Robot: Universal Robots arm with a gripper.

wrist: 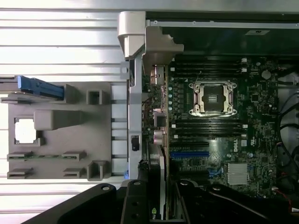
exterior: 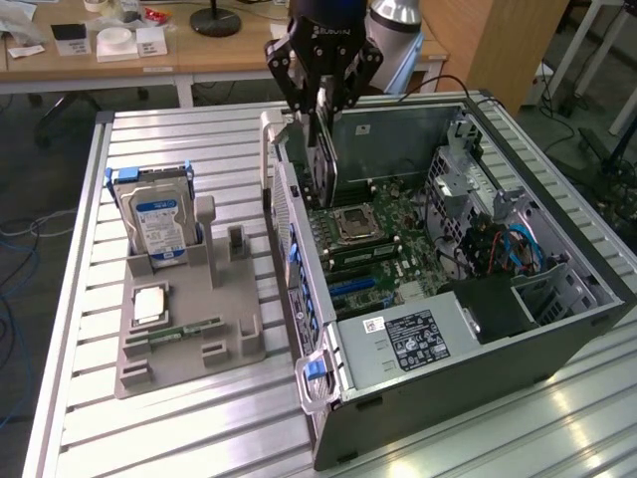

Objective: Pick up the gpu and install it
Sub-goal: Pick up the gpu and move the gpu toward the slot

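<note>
Exterior view: gripper (exterior: 322, 112) clamped on the gpu (exterior: 323, 164), which hangs upright above the motherboard (exterior: 388, 239), just inside the rear wall of the computer case (exterior: 557, 329). Recommended: hold the card vertical, align its lower edge with the blue slot (wrist: 189, 154), bracket toward the rear wall, and lower without tilt.

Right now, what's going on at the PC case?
The arm's black hand grips the thin black rectangular gpu card, held upright on edge over the open grey computer case, near its rear wall and above the green motherboard. I can't tell whether the card has reached a slot. On the exterior view's left, the silver hard drive with a blue label stands in the grey plastic holder tray.
</note>
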